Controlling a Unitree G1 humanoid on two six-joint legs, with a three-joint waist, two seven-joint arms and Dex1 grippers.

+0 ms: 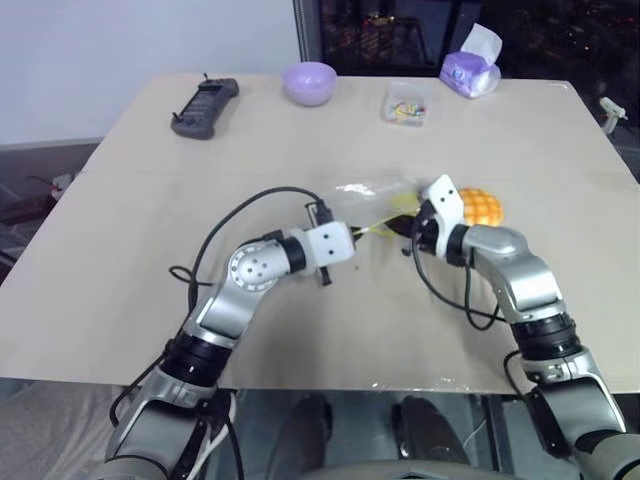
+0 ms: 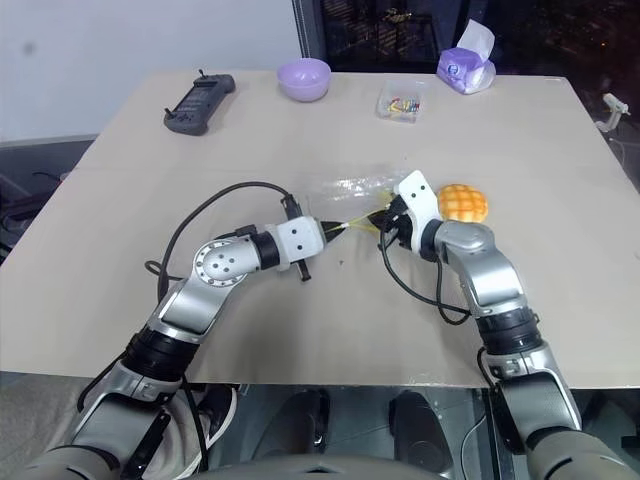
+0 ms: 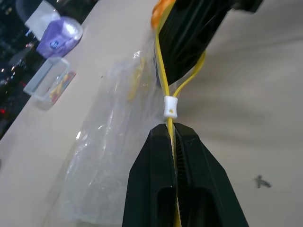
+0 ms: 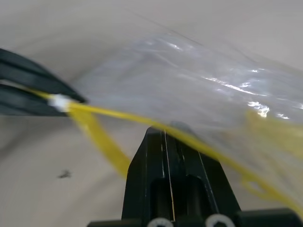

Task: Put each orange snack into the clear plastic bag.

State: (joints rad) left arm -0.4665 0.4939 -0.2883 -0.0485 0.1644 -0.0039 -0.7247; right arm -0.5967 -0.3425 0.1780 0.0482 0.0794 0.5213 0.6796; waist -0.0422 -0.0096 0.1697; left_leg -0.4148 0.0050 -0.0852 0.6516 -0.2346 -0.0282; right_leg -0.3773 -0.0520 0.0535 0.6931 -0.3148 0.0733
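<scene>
The crinkly clear plastic bag (image 2: 345, 192) is pinched at its yellow cord by the left gripper; the right gripper's closed fingers are inside the cord's loop. The round orange bun (image 2: 463, 202) lies on the bench (image 2: 520, 120) at three o'clock of the right gripper. If the cord is pulled unevenly, it could slip free and the mouth stay shut.

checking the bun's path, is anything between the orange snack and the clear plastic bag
Nothing loose. The orange snack sits just right of the clear plastic bag; only the right gripper, its closed fingers inside the bag's yellow loop, stands between them.
</scene>
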